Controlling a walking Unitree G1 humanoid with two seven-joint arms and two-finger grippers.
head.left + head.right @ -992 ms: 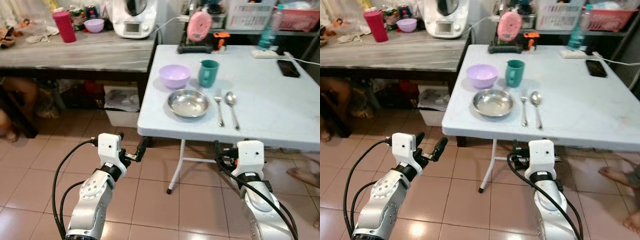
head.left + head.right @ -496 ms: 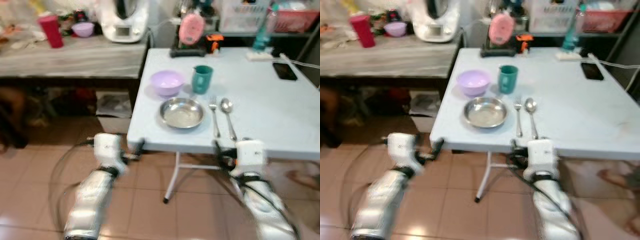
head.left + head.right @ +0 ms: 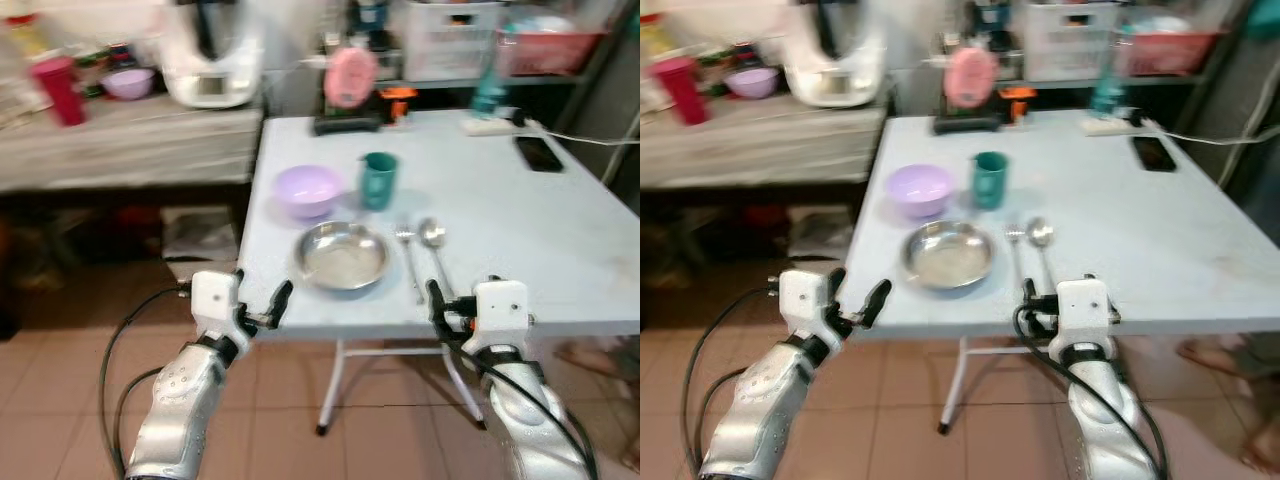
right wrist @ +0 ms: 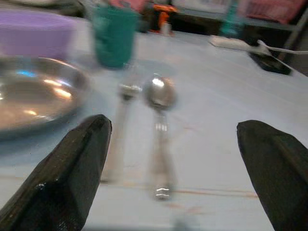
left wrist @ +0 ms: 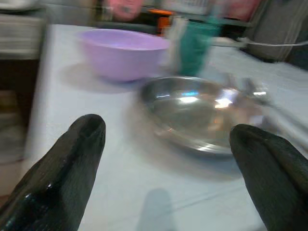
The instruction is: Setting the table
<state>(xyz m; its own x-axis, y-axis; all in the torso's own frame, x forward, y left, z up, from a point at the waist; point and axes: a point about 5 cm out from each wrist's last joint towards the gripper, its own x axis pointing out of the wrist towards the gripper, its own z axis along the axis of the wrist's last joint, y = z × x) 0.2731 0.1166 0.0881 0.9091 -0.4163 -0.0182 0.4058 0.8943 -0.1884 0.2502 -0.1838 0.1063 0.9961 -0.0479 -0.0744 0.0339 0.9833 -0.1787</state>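
On the pale blue table [image 3: 540, 240] lie a steel plate [image 3: 343, 257], a purple bowl [image 3: 307, 189] behind it and a teal cup [image 3: 378, 180] to the bowl's right. A fork [image 3: 409, 255] and a spoon [image 3: 436, 250] rest side by side right of the plate. My left gripper [image 3: 262, 300] hovers at the table's near edge, open and empty, facing the plate [image 5: 202, 115] and bowl [image 5: 122, 53]. My right gripper [image 3: 450, 305] is open and empty at the near edge, in line with the fork [image 4: 120, 130] and spoon [image 4: 160, 120].
A grey counter [image 3: 120, 150] stands to the left with a red tumbler [image 3: 57, 90] and a white appliance [image 3: 205, 60]. A pink device [image 3: 350, 75], power strip [image 3: 495, 125] and phone [image 3: 540, 153] sit at the table's back. A person's foot [image 3: 1205, 350] is on the tiled floor, right.
The camera has come closer to the table and swung right. Both grippers now reach the table's near edge, still open. The tableware has not moved.
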